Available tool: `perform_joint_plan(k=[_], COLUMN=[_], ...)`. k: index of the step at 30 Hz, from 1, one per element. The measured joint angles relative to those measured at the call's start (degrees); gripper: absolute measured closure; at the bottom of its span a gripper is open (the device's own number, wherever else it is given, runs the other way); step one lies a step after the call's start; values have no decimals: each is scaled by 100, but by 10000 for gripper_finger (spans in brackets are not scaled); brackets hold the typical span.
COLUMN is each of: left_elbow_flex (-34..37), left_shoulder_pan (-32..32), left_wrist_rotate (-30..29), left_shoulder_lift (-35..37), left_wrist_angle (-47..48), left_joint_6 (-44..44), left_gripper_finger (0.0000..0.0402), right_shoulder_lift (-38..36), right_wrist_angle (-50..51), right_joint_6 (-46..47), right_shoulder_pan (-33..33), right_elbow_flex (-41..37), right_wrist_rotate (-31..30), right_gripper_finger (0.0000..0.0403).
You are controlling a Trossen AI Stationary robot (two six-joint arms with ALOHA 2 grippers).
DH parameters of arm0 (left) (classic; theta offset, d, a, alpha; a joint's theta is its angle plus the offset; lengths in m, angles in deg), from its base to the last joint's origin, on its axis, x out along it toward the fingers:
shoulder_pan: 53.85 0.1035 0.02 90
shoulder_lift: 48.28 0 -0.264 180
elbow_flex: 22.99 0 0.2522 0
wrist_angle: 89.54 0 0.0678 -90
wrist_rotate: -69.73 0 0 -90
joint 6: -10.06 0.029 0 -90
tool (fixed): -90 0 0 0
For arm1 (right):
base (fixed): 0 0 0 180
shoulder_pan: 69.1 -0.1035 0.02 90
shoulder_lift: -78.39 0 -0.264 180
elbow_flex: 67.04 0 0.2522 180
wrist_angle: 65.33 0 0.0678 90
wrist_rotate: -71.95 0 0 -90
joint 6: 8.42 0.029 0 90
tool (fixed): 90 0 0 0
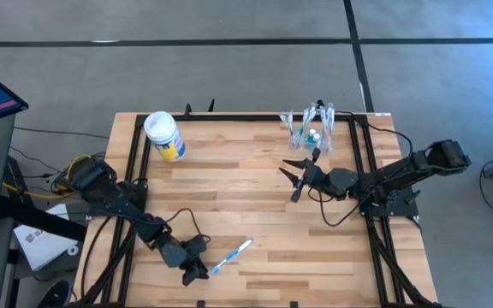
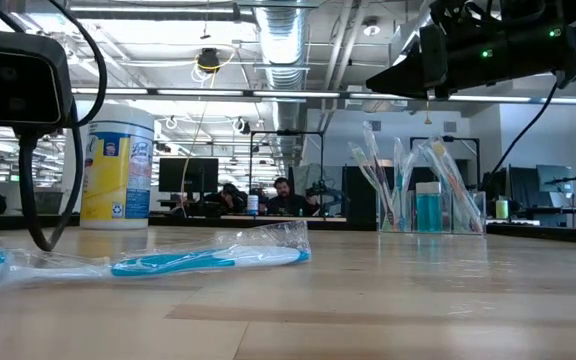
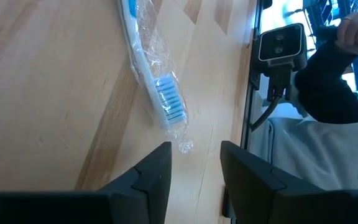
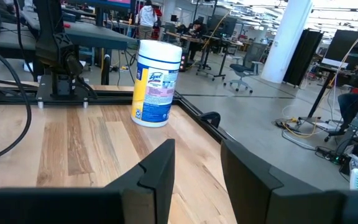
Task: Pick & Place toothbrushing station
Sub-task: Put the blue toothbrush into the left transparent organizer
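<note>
The pale wooden plank tabletop carries a white-lidded yellow-and-blue wipes canister at its far left, a clear plastic cup holding toothbrushes far right, and a blue plastic-wrapped toothbrush near the front.

Even, bright overhead light falls on the pale wooden slatted desk, where the arms cast only soft, short shadows in the high view. In the low view the long ceiling strip lights glare white, and the crinkled clear wrapper of the blue-and-white toothbrush catches highlights while the near desk surface lies blurred. In the left wrist view the room past the desk edge is washed out bluish-white.
</note>
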Motion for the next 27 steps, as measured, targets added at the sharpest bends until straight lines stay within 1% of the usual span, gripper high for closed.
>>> perform_joint_plan(k=[7,10,15,21,25,27], left_elbow_flex=[2,2,-56,-102,-208,-305], left_shoulder_pan=[145,226,229,346,457,485], left_wrist_rotate=[194,370,466,630,952,1134], left_shoulder_lift=[2,2,-2,-9,-19,-20], left_wrist_angle=[38,55,140,203,293,620], left_joint_6=[-98,-115,-233,-555,-575,-577], left_gripper_finger=[268,268,268,268,269,271], right_shoulder_lift=[0,0,0,0,0,0], right_wrist_angle=[0,0,0,0,0,0], right_joint_6=[2,2,2,3,46,46], right_shoulder_pan=[0,0,0,0,0,0], right_elbow_flex=[0,0,0,0,0,0], right_wrist_rotate=[1,-1,1,-1,1,1], right_gripper_finger=[282,282,282,282,282,282])
